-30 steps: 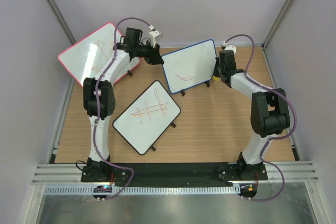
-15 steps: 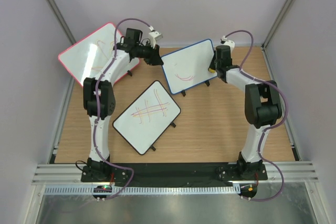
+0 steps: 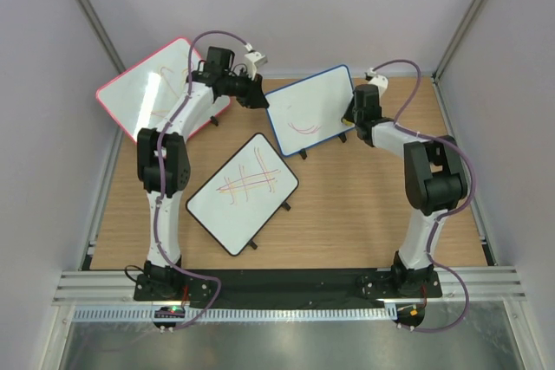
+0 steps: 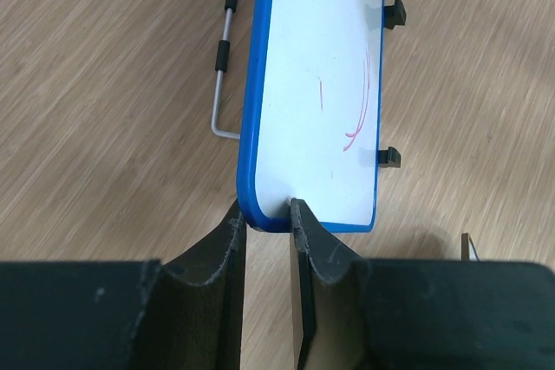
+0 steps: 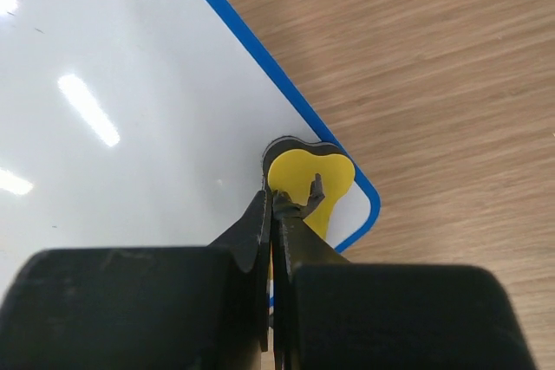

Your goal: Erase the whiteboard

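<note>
Now the small rectangular whiteboard with a blue frame [image 3: 310, 111] was at the far middle of the wooden table [image 3: 347, 205], between the two arms, with thin reddish pen strokes [image 4: 357, 119] on its white face. The left end effector [image 4: 264, 217] pinched one rounded corner of the frame between its black fingers. The right end effector [image 5: 276, 204], pressed together, gripped the small tab of a yellow rounded eraser [image 5: 323, 175] that touched the whiteboard near its opposite corner.
</note>
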`<state>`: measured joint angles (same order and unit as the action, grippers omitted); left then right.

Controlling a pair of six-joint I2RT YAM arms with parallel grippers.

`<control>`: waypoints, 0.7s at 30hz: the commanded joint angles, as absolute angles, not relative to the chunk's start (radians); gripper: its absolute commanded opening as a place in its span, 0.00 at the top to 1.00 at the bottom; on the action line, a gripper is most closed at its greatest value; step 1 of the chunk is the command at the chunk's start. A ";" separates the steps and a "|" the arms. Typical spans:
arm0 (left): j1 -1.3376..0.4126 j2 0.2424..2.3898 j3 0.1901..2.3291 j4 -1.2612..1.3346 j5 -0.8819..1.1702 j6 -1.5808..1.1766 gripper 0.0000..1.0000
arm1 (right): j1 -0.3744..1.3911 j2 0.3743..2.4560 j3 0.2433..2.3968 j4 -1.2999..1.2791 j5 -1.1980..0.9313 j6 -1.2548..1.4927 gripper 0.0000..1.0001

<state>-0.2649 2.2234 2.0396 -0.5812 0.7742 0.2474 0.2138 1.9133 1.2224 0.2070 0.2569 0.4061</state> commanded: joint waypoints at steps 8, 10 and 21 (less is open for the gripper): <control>-0.276 2.189 2.042 -0.551 0.755 0.339 1.00 | 0.150 1.902 1.172 0.143 0.239 0.423 0.99; -0.276 2.184 2.039 -0.552 0.753 0.341 1.00 | 0.150 1.904 1.183 0.137 0.226 0.423 0.99; -0.278 2.186 2.040 -0.551 0.753 0.342 1.00 | 0.253 1.809 1.244 0.110 0.281 0.338 0.99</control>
<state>-0.2680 2.2230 2.0396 -0.5686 0.7856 0.2520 0.1936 1.8915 1.1885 0.1024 0.2588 0.3920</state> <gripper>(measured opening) 0.217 0.033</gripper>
